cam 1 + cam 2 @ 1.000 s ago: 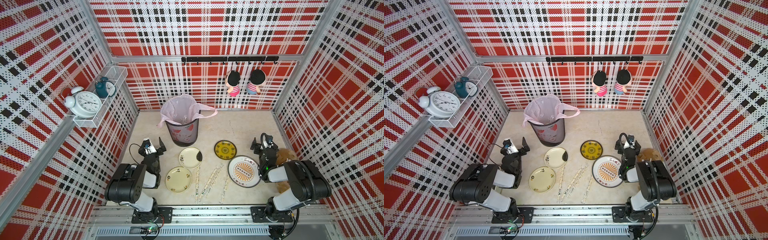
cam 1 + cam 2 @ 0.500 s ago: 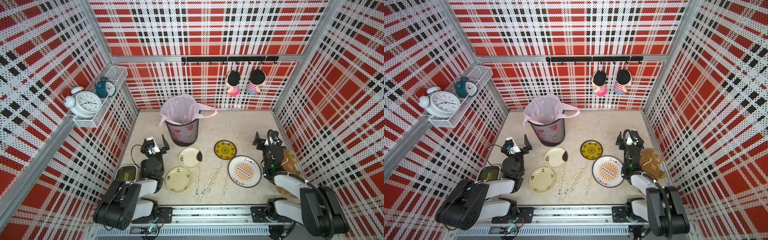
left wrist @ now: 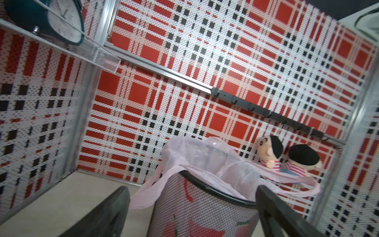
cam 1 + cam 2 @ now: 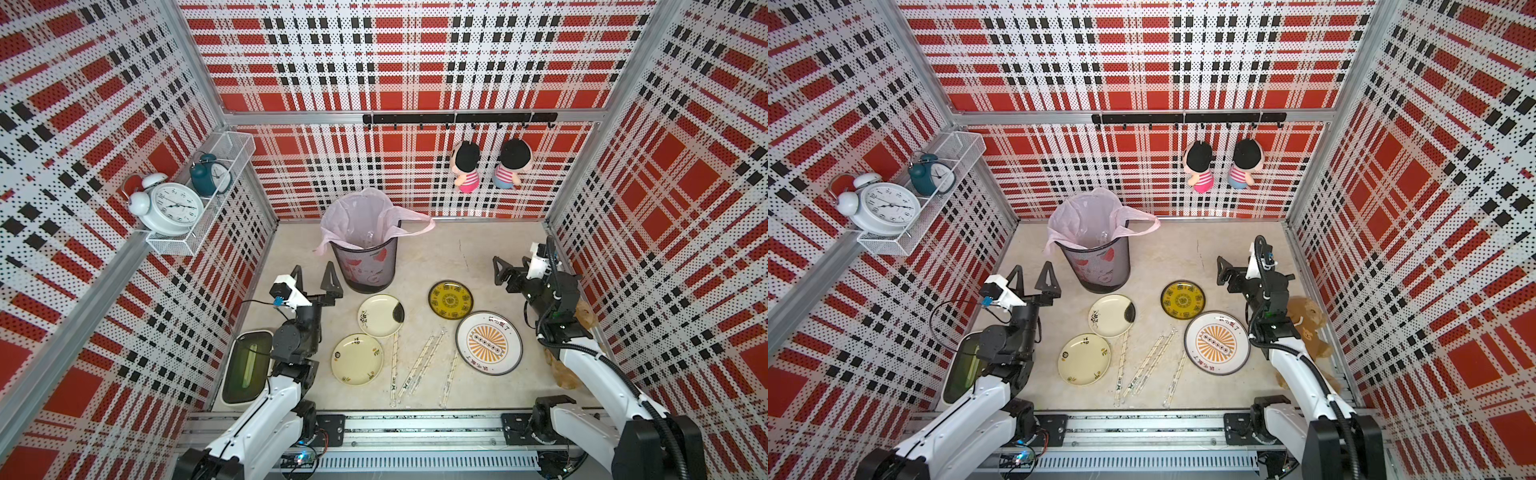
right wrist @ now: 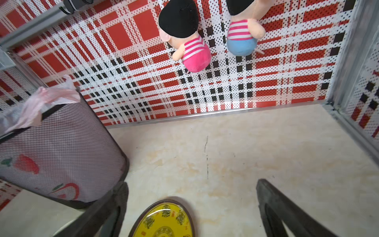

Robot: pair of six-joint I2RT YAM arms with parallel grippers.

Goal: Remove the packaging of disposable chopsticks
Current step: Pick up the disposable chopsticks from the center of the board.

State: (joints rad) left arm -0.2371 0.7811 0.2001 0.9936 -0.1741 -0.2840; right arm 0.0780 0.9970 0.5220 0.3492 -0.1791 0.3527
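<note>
We find the left gripper (image 4: pixel 313 269) and right gripper (image 4: pixel 509 262) wide open, empty. The packaging (image 4: pixel 419 365), disposable chopsticks (image 4: pixel 450 372) inside, lies untouched on the surface (image 4: pixel 457 257), between and behind them. Next, we judge, one must descend onto a sleeve end.

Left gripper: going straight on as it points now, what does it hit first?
Probably the mesh trash bin: the left wrist view shows it filling the gap between the open fingers of the left gripper. Depth is unclear; it may only clip the side.
</note>
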